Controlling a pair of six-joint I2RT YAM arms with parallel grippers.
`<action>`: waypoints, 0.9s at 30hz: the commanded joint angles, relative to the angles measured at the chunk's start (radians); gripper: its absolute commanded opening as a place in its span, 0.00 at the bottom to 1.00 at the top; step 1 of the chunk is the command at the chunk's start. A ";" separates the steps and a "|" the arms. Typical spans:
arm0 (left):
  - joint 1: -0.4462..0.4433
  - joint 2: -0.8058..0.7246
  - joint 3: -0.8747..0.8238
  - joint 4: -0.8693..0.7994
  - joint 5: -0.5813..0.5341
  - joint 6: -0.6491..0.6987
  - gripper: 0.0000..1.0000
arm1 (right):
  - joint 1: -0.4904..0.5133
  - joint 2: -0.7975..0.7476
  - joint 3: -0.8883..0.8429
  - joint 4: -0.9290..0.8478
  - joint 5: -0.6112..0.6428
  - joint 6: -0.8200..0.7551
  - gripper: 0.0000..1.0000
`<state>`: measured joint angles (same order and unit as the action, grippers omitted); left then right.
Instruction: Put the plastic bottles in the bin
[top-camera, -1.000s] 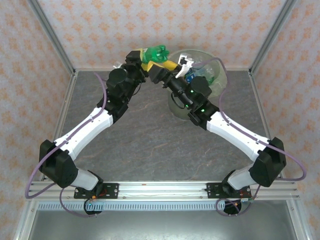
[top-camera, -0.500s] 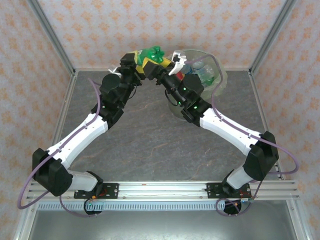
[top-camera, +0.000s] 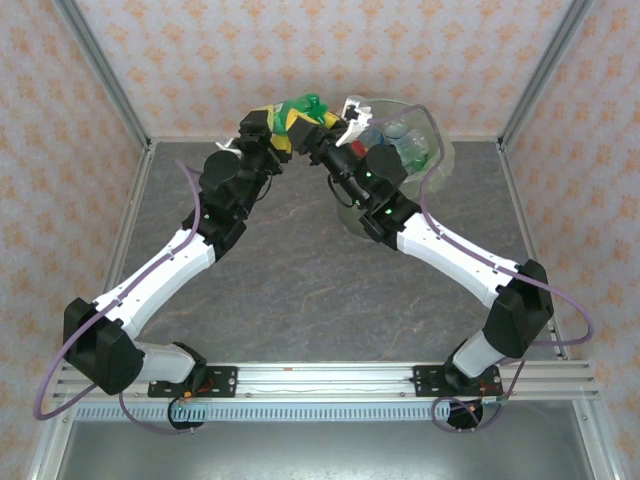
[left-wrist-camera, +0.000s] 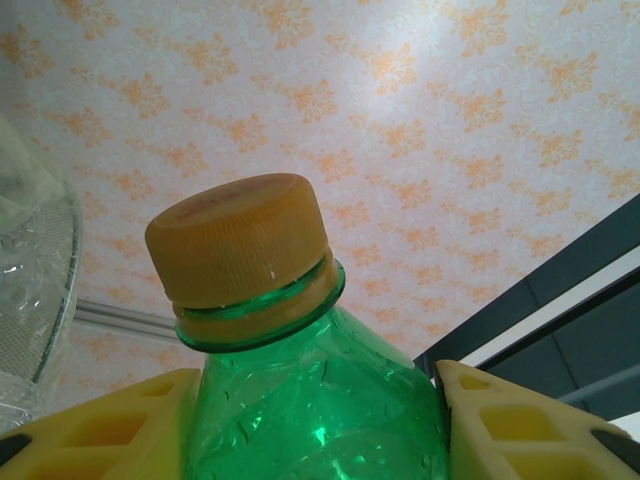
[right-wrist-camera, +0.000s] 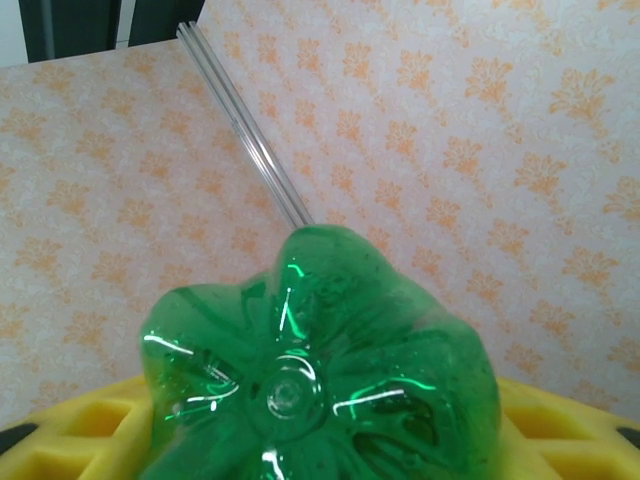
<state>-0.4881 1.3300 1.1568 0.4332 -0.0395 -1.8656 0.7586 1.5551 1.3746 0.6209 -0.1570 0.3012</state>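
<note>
A green plastic bottle (top-camera: 301, 107) with an orange cap (left-wrist-camera: 236, 249) is held in the air near the back wall, left of the bin (top-camera: 441, 160). My left gripper (top-camera: 281, 128) is shut on its shoulder just below the neck, a yellow finger (left-wrist-camera: 530, 430) pressed against each side. My right gripper (top-camera: 322, 124) meets it from the other end, and its yellow fingers (right-wrist-camera: 85, 430) are pressed on either side of the bottle's ribbed base (right-wrist-camera: 320, 380). Clear bottles with blue labels (top-camera: 398, 142) lie inside the pale green bin.
The bin's translucent rim (left-wrist-camera: 40, 270) is at the left edge of the left wrist view. Patterned walls and metal frame posts (top-camera: 540, 75) enclose the dark table (top-camera: 300, 270). Both forearms cross over the table's back half.
My right gripper has closed round the green bottle's base. Both arms and the bottle have shifted slightly left along the back wall.
</note>
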 joint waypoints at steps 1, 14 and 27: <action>-0.016 -0.010 0.017 0.011 0.010 -0.012 0.51 | -0.001 -0.012 0.041 0.032 -0.010 -0.014 0.49; 0.004 -0.042 0.031 -0.099 -0.013 0.094 0.99 | -0.006 -0.072 0.054 -0.092 0.083 -0.071 0.48; 0.082 -0.146 0.038 -0.431 0.002 0.362 0.99 | -0.159 -0.162 0.118 -0.434 0.161 -0.111 0.48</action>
<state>-0.4164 1.2068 1.1816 0.0933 -0.0422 -1.6058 0.6296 1.4414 1.4578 0.2848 -0.0460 0.2253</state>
